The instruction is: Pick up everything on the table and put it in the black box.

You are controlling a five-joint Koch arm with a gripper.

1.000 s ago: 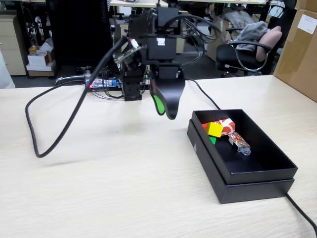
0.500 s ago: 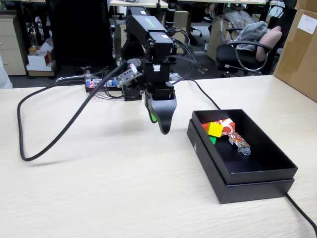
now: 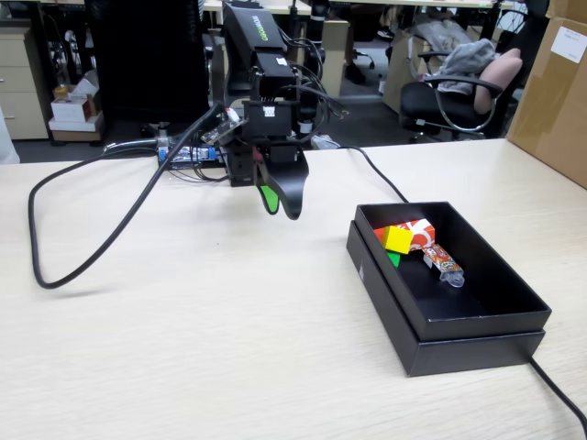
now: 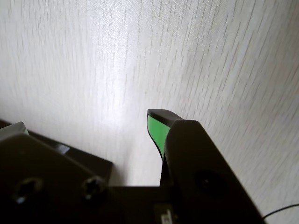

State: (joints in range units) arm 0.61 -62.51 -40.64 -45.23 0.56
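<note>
the hand (image 3: 280, 203) hangs in the air above the desk (image 3: 211, 321), to the left of the black box (image 3: 459, 344) in the fixed view, and it holds nothing. its two black parts sit close, with a green pad showing between them, but one hides the other in both views, so i cannot tell if it is shut or a bit apart. the yellow cube (image 3: 398, 239), the green cube (image 3: 393, 259) and the red carton (image 3: 418, 233) all lie inside the box, at its far left end, touching each other. a small bright packet (image 3: 442, 263) lies just beside them in the box too. the desk around the box looks bare but for two black cables, one on the left (image 3: 83, 266) and one (image 3: 558, 392) at the near right corner. so the job looks done. the good thing to do now is to pull the arm back slowly to rest, keep the hand high, and stay clear of the box wall and the left cable.
</note>
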